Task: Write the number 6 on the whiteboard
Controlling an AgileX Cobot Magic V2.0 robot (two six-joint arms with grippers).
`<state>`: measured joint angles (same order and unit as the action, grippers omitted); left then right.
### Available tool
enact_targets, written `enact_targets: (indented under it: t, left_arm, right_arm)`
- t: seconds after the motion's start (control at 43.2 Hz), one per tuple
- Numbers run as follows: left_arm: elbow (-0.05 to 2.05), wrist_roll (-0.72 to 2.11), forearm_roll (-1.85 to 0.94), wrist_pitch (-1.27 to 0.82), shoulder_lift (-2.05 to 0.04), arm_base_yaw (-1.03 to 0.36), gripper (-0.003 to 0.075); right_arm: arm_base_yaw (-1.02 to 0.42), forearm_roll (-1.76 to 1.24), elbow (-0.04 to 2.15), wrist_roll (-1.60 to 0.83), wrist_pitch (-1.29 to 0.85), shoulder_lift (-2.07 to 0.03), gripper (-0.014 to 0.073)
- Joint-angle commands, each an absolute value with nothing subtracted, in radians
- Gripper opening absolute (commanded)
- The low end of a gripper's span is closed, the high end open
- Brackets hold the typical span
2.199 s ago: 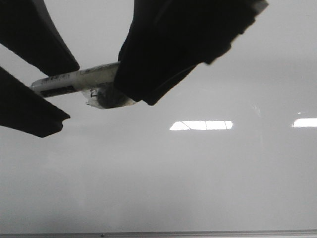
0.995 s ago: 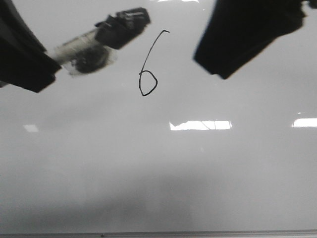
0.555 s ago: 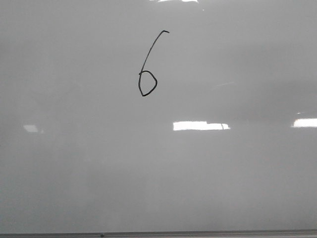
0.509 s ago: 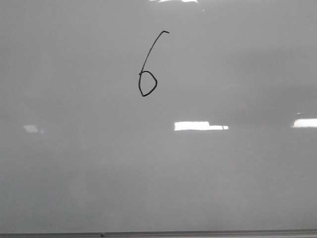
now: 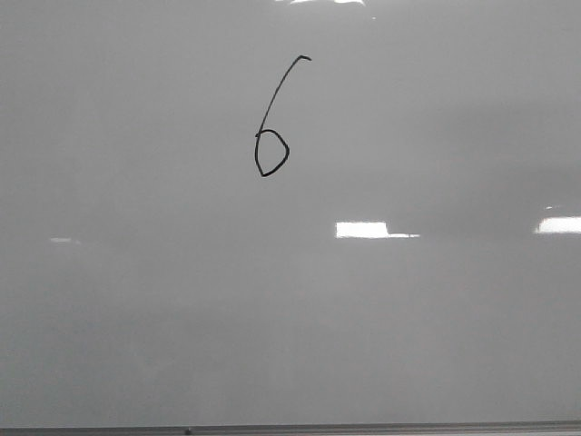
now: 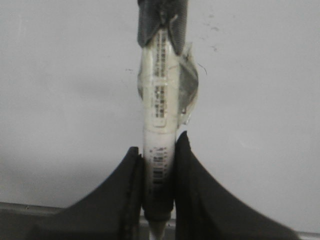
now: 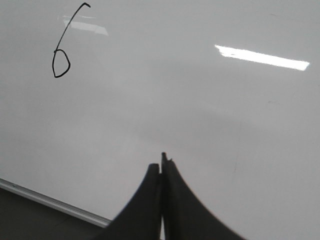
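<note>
— Looking at the whiteboard [image 5: 436, 327]: where's the 6 [image 5: 271, 154]?

— Upper middle, stem slanting up to the right, loop at its foot (small and pointed).

— Grippers?

— Left gripper [image 6: 159, 165] clamps a marker [image 6: 160, 115], which runs lengthwise away from the fingers. Right gripper [image 7: 161, 175] is closed, holding nothing, well apart from the 6.
</note>
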<state>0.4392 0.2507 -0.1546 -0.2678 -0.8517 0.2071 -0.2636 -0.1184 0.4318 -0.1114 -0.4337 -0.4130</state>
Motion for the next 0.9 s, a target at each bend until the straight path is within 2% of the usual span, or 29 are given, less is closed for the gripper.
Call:
enact_targets:
  t: [0.0, 0.069, 0.301, 0.532, 0.625, 0.764, 0.879]
  left_arm:
    - [0.468, 0.242, -0.172, -0.048, -0.968, 0.209, 0.0022]
    - [0.484, 0.242, -0.172, 0.018, -1.059, 0.200, 0.0022]
    - [0.623, 0.246, -0.144, 0.052, -1.325, 0.114, 0.0022]
    - [0.676, 0.246, -0.144, 0.110, -1.403, 0.106, 0.0030]
    - [0.676, 0.246, -0.144, 0.151, -1.418, 0.106, 0.0085]
    - [0.677, 0.246, -0.144, 0.156, -1.440, 0.106, 0.0225]
    - [0.677, 0.246, -0.144, 0.160, -1.433, 0.106, 0.0291]
  right_arm:
    - [-0.256, -0.117, 0.457, -0.108, -0.348, -0.416, -0.0068]
    - [-0.256, -0.117, 0.457, -0.108, -0.348, -0.416, -0.0068]
    - [-0.256, -0.117, 0.452, -0.108, -0.347, -0.416, -0.0068]
    - [-0.256, -0.117, 0.444, -0.108, -0.345, -0.416, -0.0068]
    - [-0.256, -0.117, 0.444, -0.108, -0.345, -0.416, -0.0068]
    - [-0.256, -0.117, 0.444, -0.108, -0.345, -0.416, -0.0068]
    - [-0.256, -0.117, 0.444, -0.108, -0.345, -0.416, -0.0068]
